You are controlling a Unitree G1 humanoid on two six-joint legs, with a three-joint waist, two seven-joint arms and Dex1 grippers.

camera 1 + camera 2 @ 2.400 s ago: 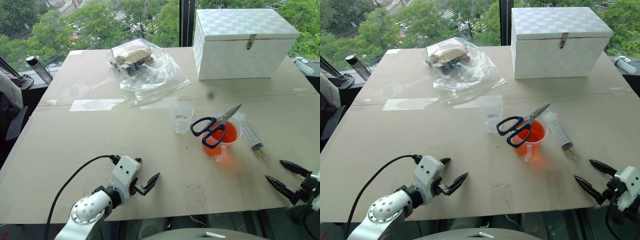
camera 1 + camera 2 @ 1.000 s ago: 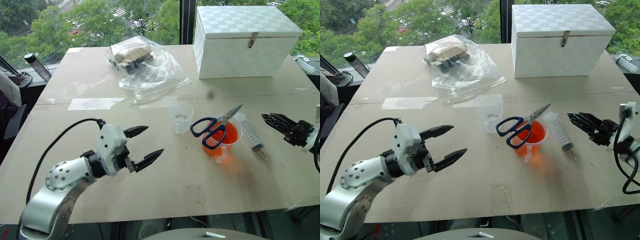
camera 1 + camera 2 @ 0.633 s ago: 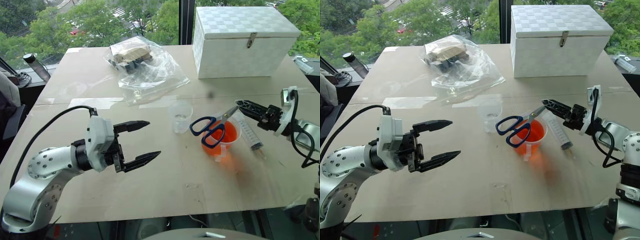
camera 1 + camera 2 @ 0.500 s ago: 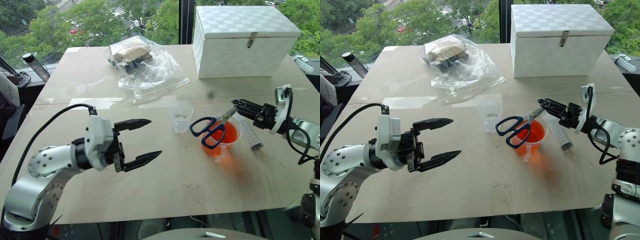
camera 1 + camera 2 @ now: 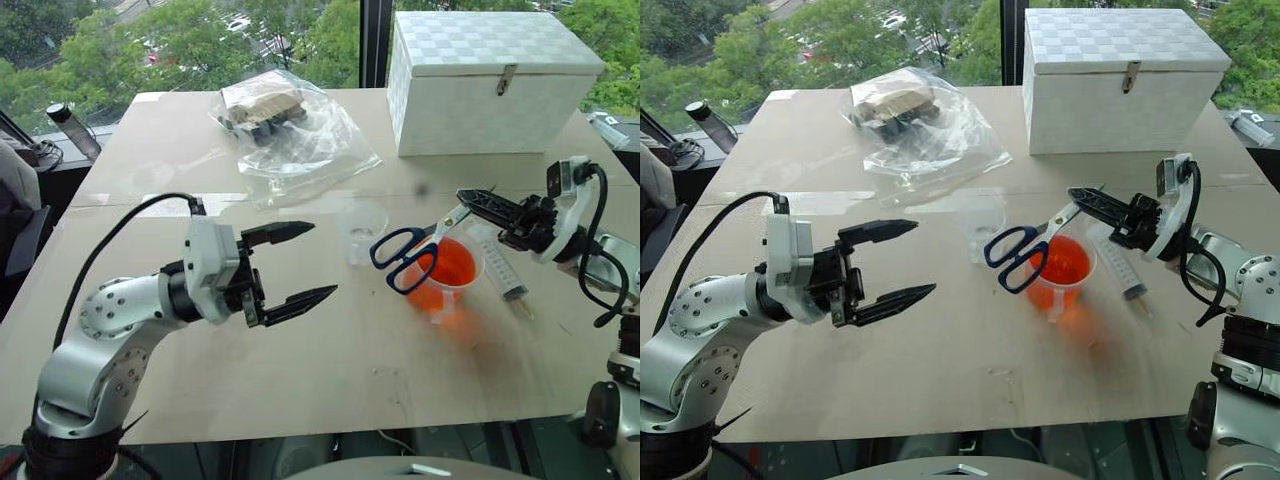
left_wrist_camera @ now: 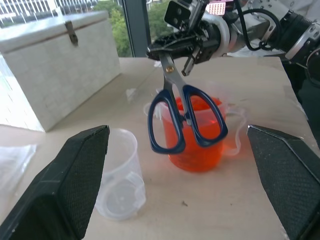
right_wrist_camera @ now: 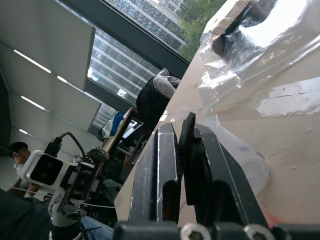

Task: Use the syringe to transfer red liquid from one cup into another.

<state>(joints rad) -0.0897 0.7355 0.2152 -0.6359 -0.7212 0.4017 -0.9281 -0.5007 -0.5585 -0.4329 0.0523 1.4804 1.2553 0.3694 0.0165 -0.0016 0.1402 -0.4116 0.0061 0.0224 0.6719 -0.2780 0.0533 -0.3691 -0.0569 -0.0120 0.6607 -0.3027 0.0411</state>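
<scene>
Scissors are off the cup rim since the earlier frame: right end effector (image 5: 478, 203) has come in from the desk's right edge and now pinches the steel blade tips of the blue-handled scissors (image 5: 405, 255), fingers fully closed on them, loops hanging tilted over the wide clear plastic measuring cup with side handle (image 5: 447, 277). Left end effector (image 5: 305, 263) has risen to mid-desk, both black pointed fingers spread wide, holding nothing, aimed toward the cups. Large clear plastic syringe with printed graduation marks (image 5: 501, 268) lies flat on the tan matte desk (image 5: 200, 270) just right of the measuring cup, narrow tip toward the near edge, untouched. Cup holds translucent orange-red liquid (image 6: 196, 142), roughly half full, casting an orange glow on the desk. Small plain clear handleless cup (image 5: 362, 232) stands upright just left of the scissor loops, looks empty. At the far side: white box with woven checker texture and metal hasp (image 5: 493, 80), and a crinkled clear plastic bag (image 5: 294, 140) with dark and tan items inside.
</scene>
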